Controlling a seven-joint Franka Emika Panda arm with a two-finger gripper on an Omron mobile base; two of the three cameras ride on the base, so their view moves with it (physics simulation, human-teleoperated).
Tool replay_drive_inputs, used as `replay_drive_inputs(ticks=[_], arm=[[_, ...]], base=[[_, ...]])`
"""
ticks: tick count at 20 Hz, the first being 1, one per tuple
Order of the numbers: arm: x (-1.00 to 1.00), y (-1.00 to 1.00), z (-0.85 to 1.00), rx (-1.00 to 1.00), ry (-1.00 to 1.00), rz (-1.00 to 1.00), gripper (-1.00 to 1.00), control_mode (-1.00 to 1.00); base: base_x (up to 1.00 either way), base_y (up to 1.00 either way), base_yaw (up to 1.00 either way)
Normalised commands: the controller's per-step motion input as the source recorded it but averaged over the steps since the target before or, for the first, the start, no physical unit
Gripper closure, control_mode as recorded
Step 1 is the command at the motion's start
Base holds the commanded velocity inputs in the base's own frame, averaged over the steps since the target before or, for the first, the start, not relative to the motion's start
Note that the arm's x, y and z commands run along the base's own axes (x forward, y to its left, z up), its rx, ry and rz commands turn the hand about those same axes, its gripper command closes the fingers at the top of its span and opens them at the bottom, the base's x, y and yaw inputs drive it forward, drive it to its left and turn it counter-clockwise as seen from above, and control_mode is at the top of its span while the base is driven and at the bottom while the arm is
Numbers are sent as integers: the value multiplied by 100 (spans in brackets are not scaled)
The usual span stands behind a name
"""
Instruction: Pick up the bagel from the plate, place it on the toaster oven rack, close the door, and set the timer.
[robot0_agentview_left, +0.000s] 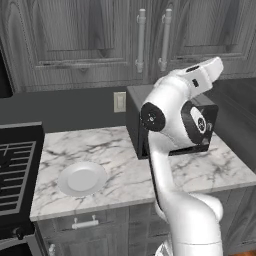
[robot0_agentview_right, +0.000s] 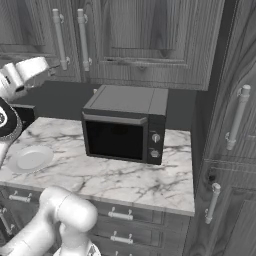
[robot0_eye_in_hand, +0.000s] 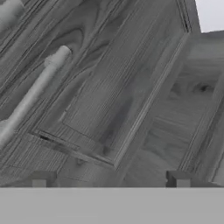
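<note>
Just one plate (robot0_agentview_left: 81, 178), one door (robot0_agentview_right: 115, 138)

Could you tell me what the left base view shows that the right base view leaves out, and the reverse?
Left base view alone: the black stove grates and a wall outlet. Right base view alone: the oven's closed door in full. Both share the white plate, which holds no bagel, the marble counter and the grey cabinets.
</note>
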Motion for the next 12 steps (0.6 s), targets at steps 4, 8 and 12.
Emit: replay_drive_inputs(ticks=[4,8,12], arm=[[-6,-33,11,66,67,-2,-100,-100],[0,-55,-13,58,68,0,-100,-100],[-4,-66,-84,54,48,0,-100,-100]], base=[[0,0,0],[0,0,0],[0,0,0]])
